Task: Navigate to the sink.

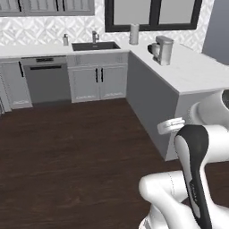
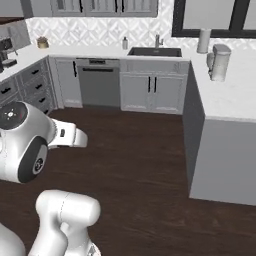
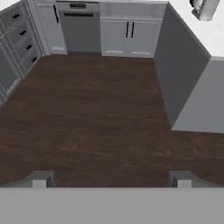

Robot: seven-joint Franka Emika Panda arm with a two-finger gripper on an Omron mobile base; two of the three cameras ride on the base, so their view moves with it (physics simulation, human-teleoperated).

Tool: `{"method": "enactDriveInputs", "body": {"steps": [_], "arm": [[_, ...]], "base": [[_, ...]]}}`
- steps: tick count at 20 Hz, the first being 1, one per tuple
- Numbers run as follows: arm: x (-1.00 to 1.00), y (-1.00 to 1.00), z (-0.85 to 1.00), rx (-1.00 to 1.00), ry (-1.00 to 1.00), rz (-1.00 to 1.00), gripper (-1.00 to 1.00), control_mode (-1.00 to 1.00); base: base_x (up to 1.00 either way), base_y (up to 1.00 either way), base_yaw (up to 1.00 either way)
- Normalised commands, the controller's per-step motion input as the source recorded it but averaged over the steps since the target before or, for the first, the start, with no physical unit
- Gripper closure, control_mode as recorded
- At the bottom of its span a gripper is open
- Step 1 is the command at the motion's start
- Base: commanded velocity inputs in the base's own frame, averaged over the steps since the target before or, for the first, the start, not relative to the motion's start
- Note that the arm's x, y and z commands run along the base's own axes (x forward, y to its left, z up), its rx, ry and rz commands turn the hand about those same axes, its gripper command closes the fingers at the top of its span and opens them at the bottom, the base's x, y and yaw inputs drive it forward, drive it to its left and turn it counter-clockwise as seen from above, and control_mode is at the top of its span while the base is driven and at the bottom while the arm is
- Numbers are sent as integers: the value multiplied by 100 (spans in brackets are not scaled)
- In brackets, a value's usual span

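1. Much dark wooden plank floor (image 1: 80,152) lies between the robot and the far row of grey cabinets, so the drive to the goal is, by my judgement, barely begun or midway at most.
2. The white L-shaped desk (image 1: 197,74) runs along the back wall and turns toward the robot as a grey-sided peninsula on the robot's right.
3. The dark charcoal rectangular sink (image 1: 95,45) is sunk into the back run of that desk, with a short grey metal faucet (image 1: 95,36) at its rear edge. Its long axis runs along the wall, crosswise to the line of approach.
4. The sink lies well ahead of the hand (image 3: 111,179), whose camera looks forward and down at the floor, with the two-door cabinet (image 3: 127,37) under the sink far off in its picture. The base must go mostly straight on, staying clear of the peninsula corner.
5. A steel dishwasher (image 2: 99,82) stands just left of the sink cabinet.
6. A grey coffee machine (image 1: 163,50) stands on the peninsula.
7. The hand's fingertips stand wide apart, holding nothing.
8. The right base view adds a drawer bank (image 2: 17,90) on the left wall.
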Motion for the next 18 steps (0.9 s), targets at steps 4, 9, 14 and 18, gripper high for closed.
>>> {"method": "enactDriveInputs", "body": {"steps": [4, 9, 14, 18], "arm": [[0, 0, 0, 0, 0, 0, -100, 100], [0, 0, 0, 0, 0, 0, -100, 100], [0, 0, 0, 0, 0, 0, -100, 100], [0, 0, 0, 0, 0, 0, -100, 100]], "base": [[100, 45, -7], [100, 14, 0], [100, 0, 0], [100, 0, 0]]}}
